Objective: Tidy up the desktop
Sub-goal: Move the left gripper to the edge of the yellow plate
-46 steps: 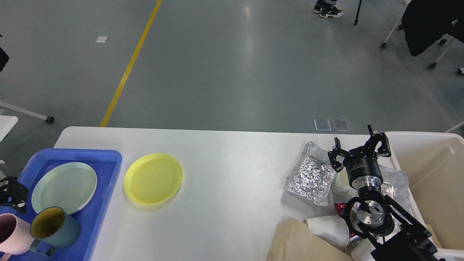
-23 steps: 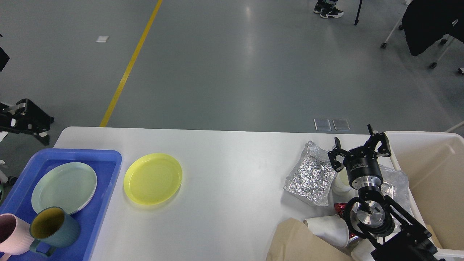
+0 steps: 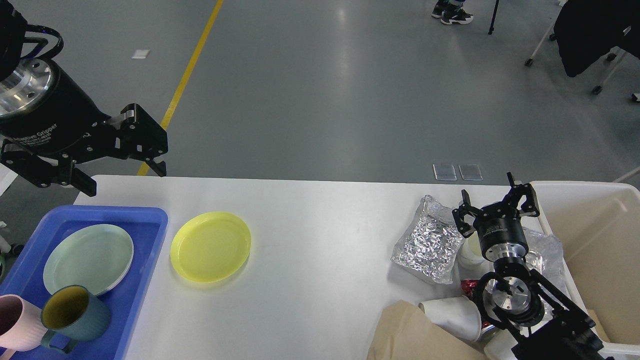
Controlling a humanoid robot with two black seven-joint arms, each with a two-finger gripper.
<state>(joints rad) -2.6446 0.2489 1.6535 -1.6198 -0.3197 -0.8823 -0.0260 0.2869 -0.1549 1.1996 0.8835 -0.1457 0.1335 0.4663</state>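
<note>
the desktop [image 3: 320, 240] filled the lower part of the view, white and wide, with the blue tray [image 3: 150, 220] on its left end and the cream bin [image 3: 545, 200] at its right end. the yellow plate [image 3: 210, 246] lay alone on the desktop, just beside the tray, which already held a pale plate [image 3: 89, 258] and two mugs [image 3: 75, 312].

the left gripper [image 3: 125, 172] hung above the far left corner, its two fingers spread apart and empty. i judged that the plate was its next thing to take. to do it well, the gripper should come down over the near or far rim of the plate, pinch only the thin edge, and lift it flat into the tray, on the pale plate, without knocking the mugs.

the right gripper [image 3: 495, 202] stood over the rubbish, beside the foil bag [image 3: 430, 242] and the paper cups [image 3: 457, 315], with its fingers apart and nothing between them.

compared with half a second earlier, the left gripper had risen from the left edge and now looked much bigger and closer. the right arm, the plate and the rubbish had not moved.
</note>
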